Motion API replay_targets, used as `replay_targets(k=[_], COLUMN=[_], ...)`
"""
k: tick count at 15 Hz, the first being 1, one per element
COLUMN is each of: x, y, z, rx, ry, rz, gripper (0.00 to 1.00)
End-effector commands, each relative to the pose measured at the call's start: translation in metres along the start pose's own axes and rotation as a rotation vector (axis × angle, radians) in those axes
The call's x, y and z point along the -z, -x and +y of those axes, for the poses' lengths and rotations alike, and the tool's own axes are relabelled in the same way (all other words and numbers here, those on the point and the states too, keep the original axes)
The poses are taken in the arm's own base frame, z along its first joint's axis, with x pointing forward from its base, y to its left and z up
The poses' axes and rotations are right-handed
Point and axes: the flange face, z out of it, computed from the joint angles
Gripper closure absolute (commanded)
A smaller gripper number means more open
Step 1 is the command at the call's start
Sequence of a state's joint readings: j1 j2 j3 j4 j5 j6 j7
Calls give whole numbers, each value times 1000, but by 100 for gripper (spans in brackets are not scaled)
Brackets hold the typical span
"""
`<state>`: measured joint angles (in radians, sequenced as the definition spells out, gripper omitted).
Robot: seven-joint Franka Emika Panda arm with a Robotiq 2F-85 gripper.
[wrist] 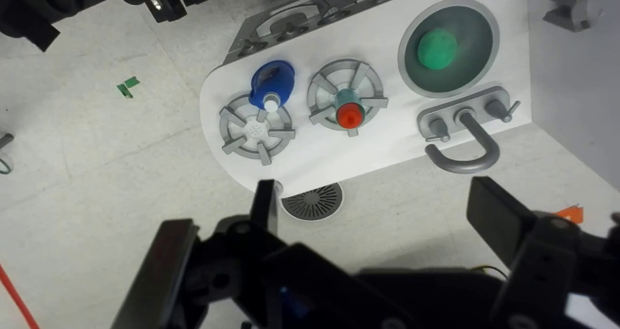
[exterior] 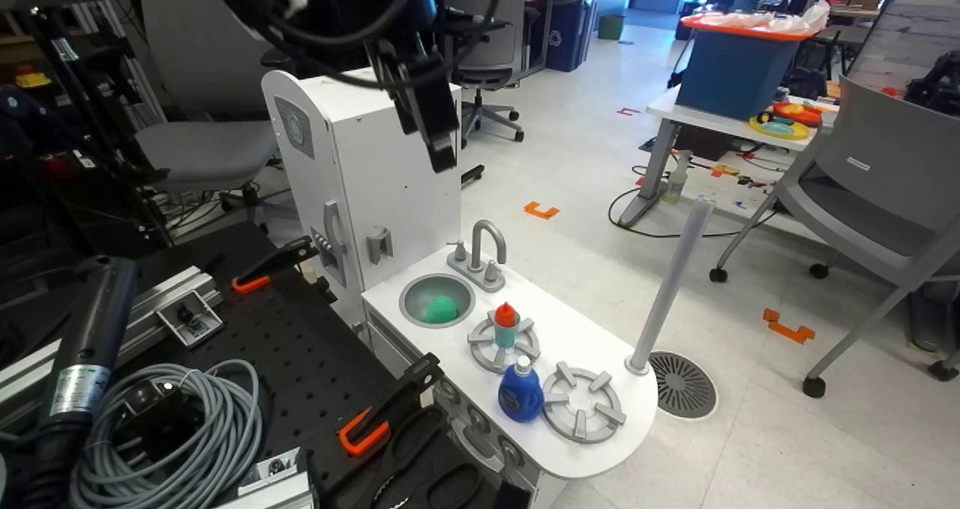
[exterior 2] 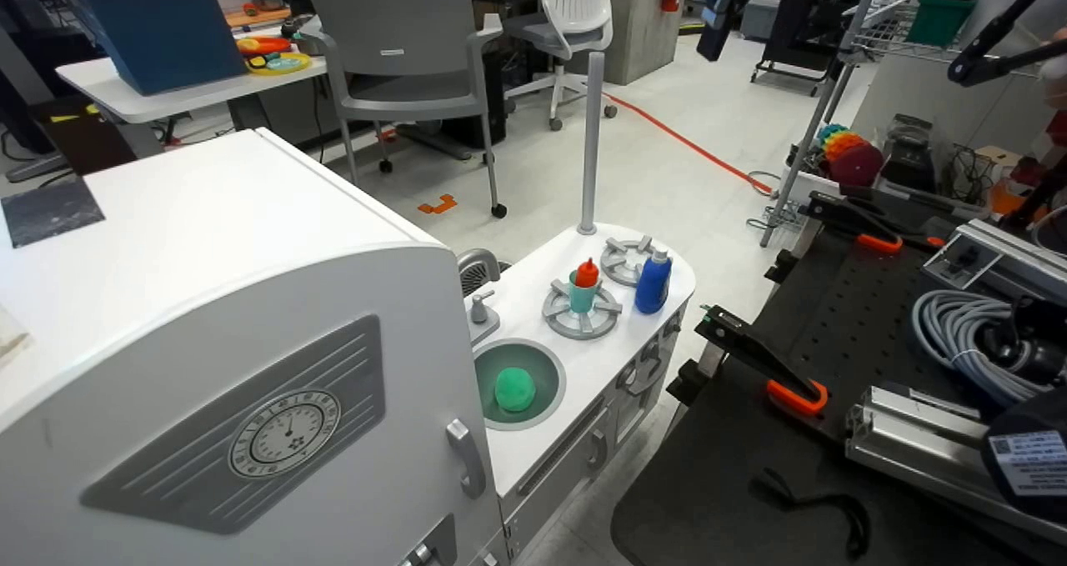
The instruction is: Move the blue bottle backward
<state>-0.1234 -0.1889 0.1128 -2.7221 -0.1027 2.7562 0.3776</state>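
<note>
The blue bottle stands upright on the white toy kitchen counter, in both exterior views and the wrist view. It has a white cap. It is close beside the end burner, near the counter edge with the knobs. In an exterior view the bottle partly covers that burner. In the wrist view the bottle is at the upper middle, well away from the fingers. My gripper is open with nothing between its fingers. In an exterior view the gripper is high above the counter, near the tall white cabinet.
A red-topped item in a teal cup stands on the middle burner. A green round thing lies in the sink, beside a curved faucet. A grey post rises from the counter's end. The tall white cabinet adjoins the sink.
</note>
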Motion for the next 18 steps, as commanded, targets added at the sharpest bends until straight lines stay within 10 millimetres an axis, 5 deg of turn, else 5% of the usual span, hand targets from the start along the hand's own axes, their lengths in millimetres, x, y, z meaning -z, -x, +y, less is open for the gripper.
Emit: replay_targets(k=[1, 5, 10, 14, 18], x=[-60, -124, -198, -257, -296], y=[-30, -64, -93, -95, -83], z=[35, 57, 50, 24, 9], rx=[-76, -141, -144, -130, -78], ry=[6, 40, 86, 89, 118], rz=[-15, -47, -104, -166, -222], gripper=[0, 0, 0, 0, 0])
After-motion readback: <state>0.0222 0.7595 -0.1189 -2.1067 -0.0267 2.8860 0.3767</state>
